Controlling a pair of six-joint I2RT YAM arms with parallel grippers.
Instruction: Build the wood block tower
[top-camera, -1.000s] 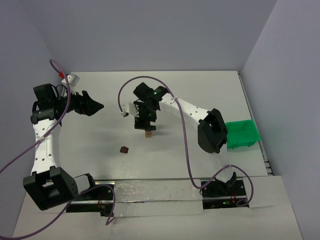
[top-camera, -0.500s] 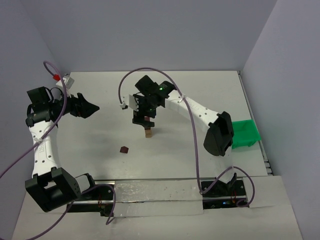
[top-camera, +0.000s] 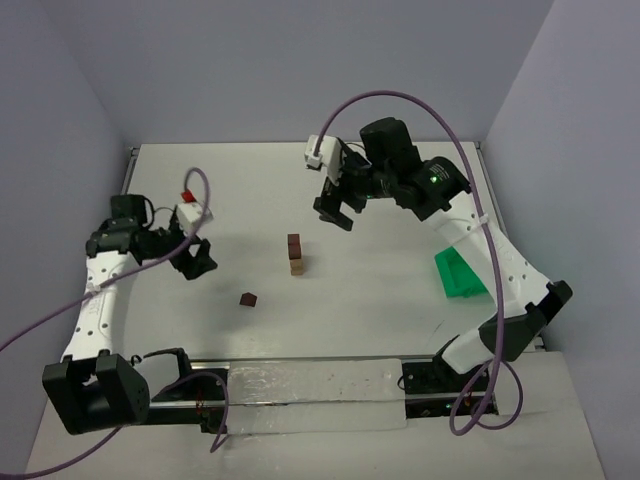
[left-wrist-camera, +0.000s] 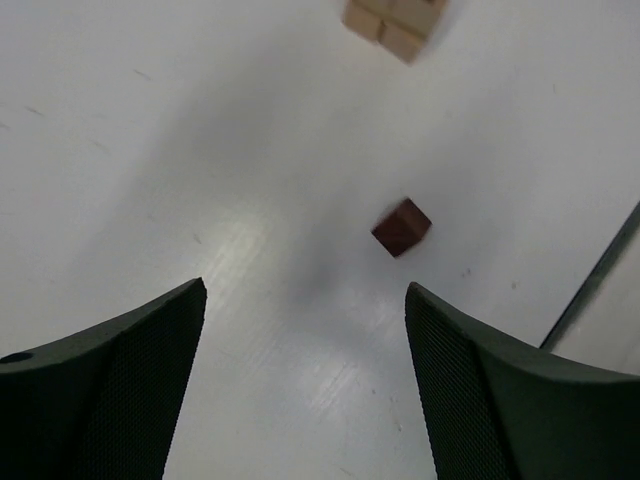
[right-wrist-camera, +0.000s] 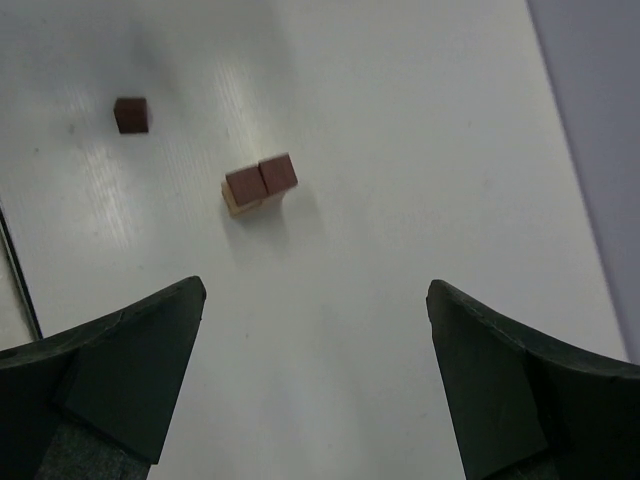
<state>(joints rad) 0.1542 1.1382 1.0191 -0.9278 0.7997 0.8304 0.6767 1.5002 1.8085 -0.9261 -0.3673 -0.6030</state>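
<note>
The wood block tower stands mid-table: dark brown cubes on light tan ones. It also shows in the right wrist view and at the top edge of the left wrist view. A loose dark brown cube lies to its front left, and shows in the left wrist view and the right wrist view. My left gripper is open and empty, left of the cube. My right gripper is open and empty, raised behind and right of the tower.
A green plastic bin sits at the right side, partly hidden by the right arm. Purple cables loop over both arms. A metal rail runs along the table's near edge.
My right gripper has let go of a dark cube on the tower and lifted back to the right. My left gripper has swung down and right toward the loose cube.
</note>
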